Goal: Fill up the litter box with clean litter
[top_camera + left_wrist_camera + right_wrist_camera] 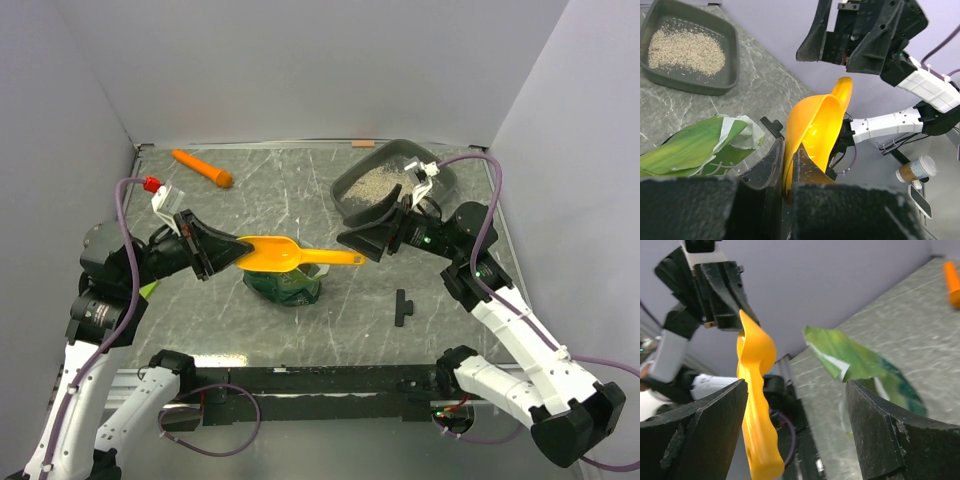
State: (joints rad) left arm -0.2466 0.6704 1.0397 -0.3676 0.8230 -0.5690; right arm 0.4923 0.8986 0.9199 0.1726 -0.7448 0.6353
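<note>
1. The orange scoop (285, 253) is clamped at its bowl end by the left pincer (222, 252) and held above the green bag (285, 288).
2. The right pincer (362, 238) is seen spread wide at the tip of the scoop's handle.
3. The litter box (395, 150) is placed at the desk's (300, 190) far right, behind the right pincer, with clean litter (378, 180) spread inside.
</note>
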